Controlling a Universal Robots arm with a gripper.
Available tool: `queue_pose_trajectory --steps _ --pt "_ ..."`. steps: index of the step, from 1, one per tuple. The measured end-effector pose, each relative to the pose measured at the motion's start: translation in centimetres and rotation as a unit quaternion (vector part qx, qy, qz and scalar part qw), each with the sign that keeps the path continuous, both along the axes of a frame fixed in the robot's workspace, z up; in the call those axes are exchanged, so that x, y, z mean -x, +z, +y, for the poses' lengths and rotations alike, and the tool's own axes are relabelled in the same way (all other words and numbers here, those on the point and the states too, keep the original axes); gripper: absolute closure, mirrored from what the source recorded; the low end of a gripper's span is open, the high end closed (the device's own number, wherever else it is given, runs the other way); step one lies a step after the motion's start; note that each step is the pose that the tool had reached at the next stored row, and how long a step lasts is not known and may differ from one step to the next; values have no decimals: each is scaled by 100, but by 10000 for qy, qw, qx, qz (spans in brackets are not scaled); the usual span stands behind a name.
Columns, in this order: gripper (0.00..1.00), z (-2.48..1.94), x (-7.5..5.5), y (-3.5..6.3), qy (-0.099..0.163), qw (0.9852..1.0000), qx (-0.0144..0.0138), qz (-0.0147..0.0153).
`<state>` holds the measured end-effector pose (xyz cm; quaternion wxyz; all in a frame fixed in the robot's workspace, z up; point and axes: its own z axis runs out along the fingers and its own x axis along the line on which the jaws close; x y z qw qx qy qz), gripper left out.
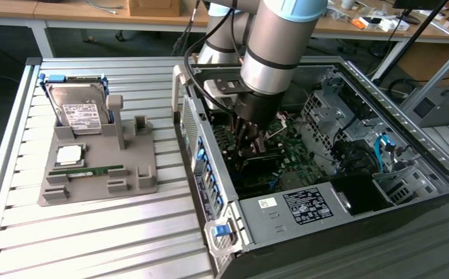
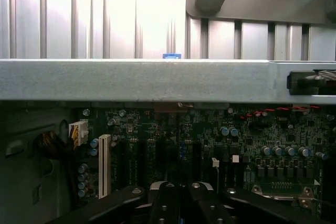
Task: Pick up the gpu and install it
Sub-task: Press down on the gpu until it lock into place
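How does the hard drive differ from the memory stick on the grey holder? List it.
Pose: the hard drive stands upright; the memory stick lies flat. Look: the hard drive is boxy, silver, white-labelled; the memory stick is thin and green. Both sit in the grey holder.

Robot arm point(image 1: 275, 40) descending steeply from the upper edge of the exterior view, grey tubular links with black joint bands, wrist pointing downward. Gripper point(image 1: 249, 152) hangs vertically below the wrist, its dark fingers point(image 2: 167, 203) drawn together. In the wrist view the paired fingers lie side by side, tips converging.
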<state>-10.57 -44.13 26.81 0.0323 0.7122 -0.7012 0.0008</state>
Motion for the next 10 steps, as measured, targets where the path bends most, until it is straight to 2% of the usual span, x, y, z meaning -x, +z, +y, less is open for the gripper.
queue_pose_trajectory --steps 4,6,10 --pt "89 3 0 42 -1 10000 -12 -13" --pt "89 1 2 88 -2 10000 -1 -8" --pt "89 1 2 143 0 10000 -1 -19"
